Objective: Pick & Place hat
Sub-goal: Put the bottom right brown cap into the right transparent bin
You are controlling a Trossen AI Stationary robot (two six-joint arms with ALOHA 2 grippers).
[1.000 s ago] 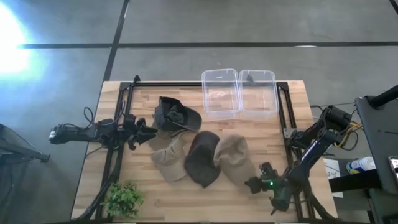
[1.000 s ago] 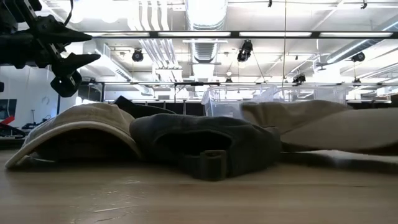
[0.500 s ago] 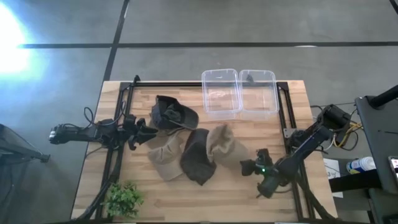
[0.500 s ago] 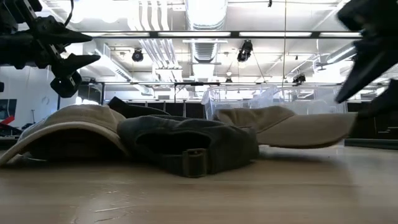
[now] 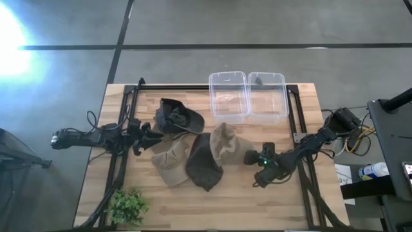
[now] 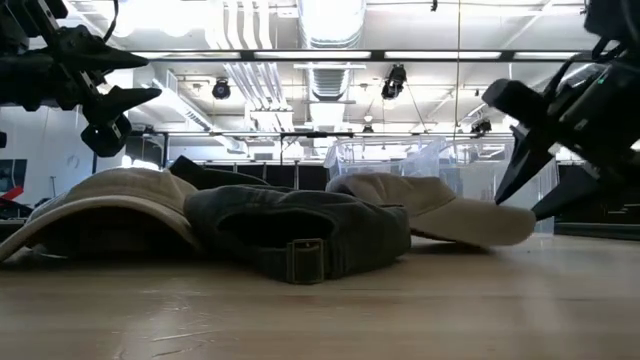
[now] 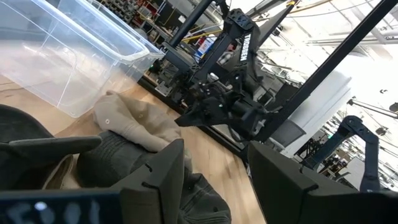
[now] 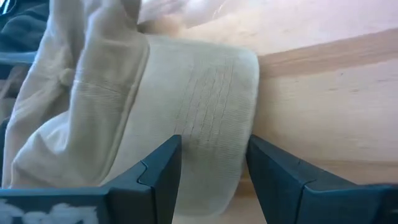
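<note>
Several hats lie bunched on the wooden table (image 5: 193, 206). A beige hat (image 5: 225, 143) is on the right and overlaps a dark olive one (image 5: 205, 162). Another beige hat (image 5: 168, 161) lies to the left and a dark hat (image 5: 177, 119) behind. My right gripper (image 5: 250, 161) stands open just right of the right beige hat, slanting down at its brim (image 8: 211, 106). That brim rests on the table (image 6: 480, 225). My left gripper (image 5: 156, 136) waits open and level at the table's left, above the pile's edge (image 6: 125, 95). My right gripper comes slanting down from the table's right at the right beige hat's brim. The brim's front edge (image 8: 208, 177) reaches in between the two open fingers (image 8: 158, 165). Whether the fingers touch it, I cannot tell.
Two clear plastic bins (image 5: 228, 96) (image 5: 267, 95) stand side by side at the far edge. A small green plant (image 5: 127, 206) sits at the near left corner. Black frame rails (image 5: 299, 116) run along the table's sides. Bare wood lies near the front edge.
My right gripper has swung from the near right corner toward the hats, leftward and away from the near edge, tipping further down. The right beige hat ahead of it has slid left and bunched up, and the whole pile has shifted slightly left.
</note>
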